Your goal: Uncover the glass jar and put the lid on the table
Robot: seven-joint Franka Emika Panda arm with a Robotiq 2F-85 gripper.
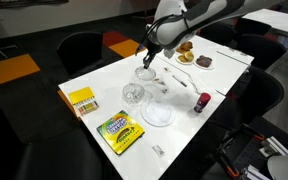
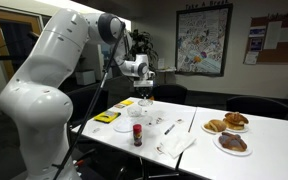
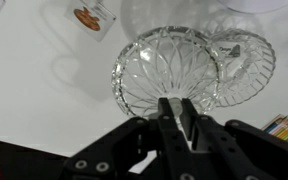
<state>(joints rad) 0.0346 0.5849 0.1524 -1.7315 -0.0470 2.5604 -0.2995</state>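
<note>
My gripper (image 3: 179, 118) has its fingers pinched nearly together on the centre knob of the lid (image 3: 169, 72), which is low over the table (image 3: 44, 100) (touching or not, can't tell), with the jar (image 3: 246, 58) just beside it at 3 o'clock.

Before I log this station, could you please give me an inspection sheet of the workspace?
Surface: white table, bare parts look clean.
Job's things: lid is off the jar and gripped by its knob beside it.
Clutter: plate, red bottle, two yellow boxes, food plates.
Claw: claw looks shut on the lid.
Cables: nothing seen on the table.
Surroundings: dark chairs, wall poster.
</note>
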